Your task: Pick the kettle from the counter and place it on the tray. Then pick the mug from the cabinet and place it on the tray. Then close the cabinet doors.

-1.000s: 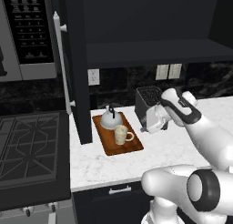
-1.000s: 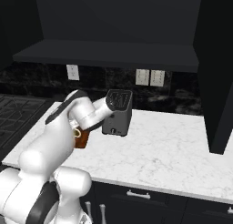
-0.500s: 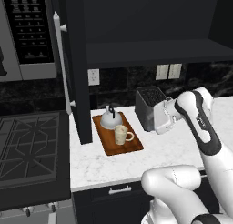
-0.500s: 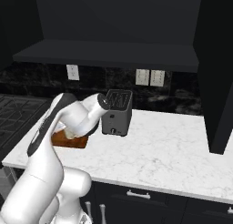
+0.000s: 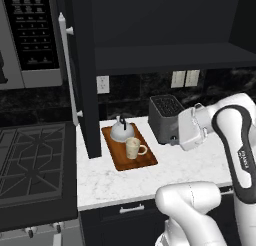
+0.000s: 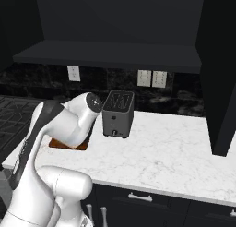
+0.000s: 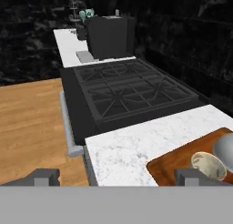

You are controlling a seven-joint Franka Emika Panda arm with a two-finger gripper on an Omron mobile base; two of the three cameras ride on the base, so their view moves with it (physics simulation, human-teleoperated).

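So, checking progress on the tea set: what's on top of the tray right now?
The kettle and the mug both stand on the tray, kettle behind mug. The board beneath them is partly bare.

Bare counter (image 5: 105,182) lies open in front of the tray (image 5: 120,162), which the kettle (image 5: 121,131) and mug (image 5: 133,148) stand on. The open cabinet door (image 5: 82,75) blocks the tray's left side; the toaster (image 5: 166,118) stands near on its right. Right of the toaster, the marble is free up to the other door (image 6: 220,78)
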